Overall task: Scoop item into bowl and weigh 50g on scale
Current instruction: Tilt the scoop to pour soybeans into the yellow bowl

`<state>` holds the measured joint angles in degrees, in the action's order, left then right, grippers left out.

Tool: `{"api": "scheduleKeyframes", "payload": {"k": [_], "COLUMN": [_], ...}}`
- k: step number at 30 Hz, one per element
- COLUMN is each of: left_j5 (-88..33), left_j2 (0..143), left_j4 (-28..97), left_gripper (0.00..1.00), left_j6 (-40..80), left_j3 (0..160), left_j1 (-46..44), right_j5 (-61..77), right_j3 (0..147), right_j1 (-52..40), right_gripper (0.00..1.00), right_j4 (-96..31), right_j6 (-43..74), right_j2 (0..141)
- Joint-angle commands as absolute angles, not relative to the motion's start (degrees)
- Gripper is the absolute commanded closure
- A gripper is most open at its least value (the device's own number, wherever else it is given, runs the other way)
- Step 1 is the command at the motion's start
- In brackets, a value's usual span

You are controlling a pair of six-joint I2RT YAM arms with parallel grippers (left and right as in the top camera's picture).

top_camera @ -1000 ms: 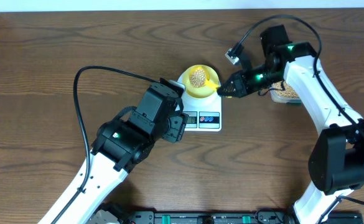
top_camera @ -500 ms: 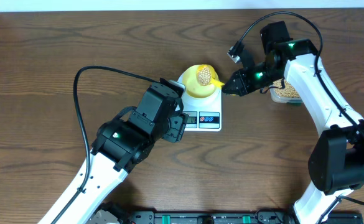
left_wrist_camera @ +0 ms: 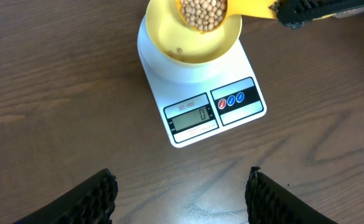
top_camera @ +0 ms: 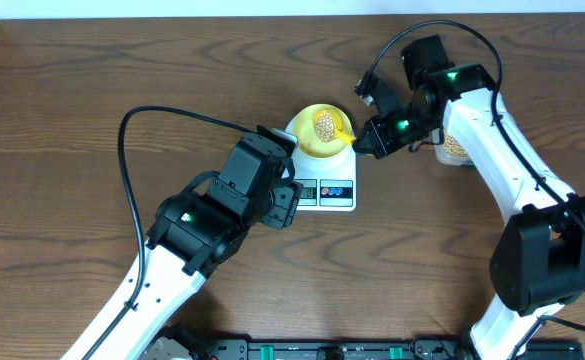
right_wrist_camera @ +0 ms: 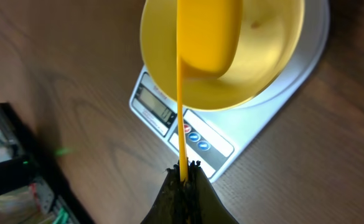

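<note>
Overhead and wrist views of a dark brown wooden tabletop [top_camera: 72, 100] with two robot arms at work. At centre, a white flat kitchen scale [left_wrist_camera: 231, 74] with three buttons at its front, carrying a small round pale-yellow bowl [left_wrist_camera: 169, 43] on its platform. Poised just above the bowl, a yellow long-handled plastic scoop [left_wrist_camera: 247, 7], cup heaped with small round tan-beige beans [left_wrist_camera: 201, 14]. Low inside the bowl, a lone speck, perhaps a single bean; otherwise bare. Small digital display [left_wrist_camera: 193, 116] showing an apparent zero. Right pincer [right_wrist_camera: 183, 171] clamped tight on the far end of the thin scoop handle. Left pincer [left_wrist_camera: 180, 190] spread wide and empty, hovering over bare wood just in front of the scale, touching nothing. Partly hidden beneath the right arm, a clear plastic tub [top_camera: 456, 150] holding more beans. Judging by look: beans light, hard, dry and smooth, prone to rolling, bouncing and scattering, so best never pinched singly but carried in the scoop and poured by a slow roll of the handle. Scoop rigid yet light, with a narrow and probably slick handle, apt to twist in a grip so far from the loaded cup; firm hold across the flat of the handle advisable. Bowl light and easily nudged off the platform, so better left untouched while pouring.
</note>
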<state>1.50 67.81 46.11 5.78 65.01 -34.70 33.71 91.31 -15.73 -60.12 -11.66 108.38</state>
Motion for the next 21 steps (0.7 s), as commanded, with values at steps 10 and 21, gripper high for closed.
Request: {"api": "scheduleKeyframes", "payload": {"k": [10,21], "left_j5": [2.0,2.0], "left_j2": [67.4,67.4], "left_j4": [46.2,46.2], "left_gripper": [0.31,0.31], "left_j6": [6.1,6.1], "left_j3": [66.5,66.5], "left_j1": [-34.5,-34.5], "right_j5": [25.8,21.2], "right_j3": [96.0,96.9], "right_j1": [-19.1,-21.1], "right_gripper": [0.99,0.99], "right_j4": [-60.0,-60.3], "right_j6": [-13.8,-14.4], "right_j2": [108.3,108.3]}}
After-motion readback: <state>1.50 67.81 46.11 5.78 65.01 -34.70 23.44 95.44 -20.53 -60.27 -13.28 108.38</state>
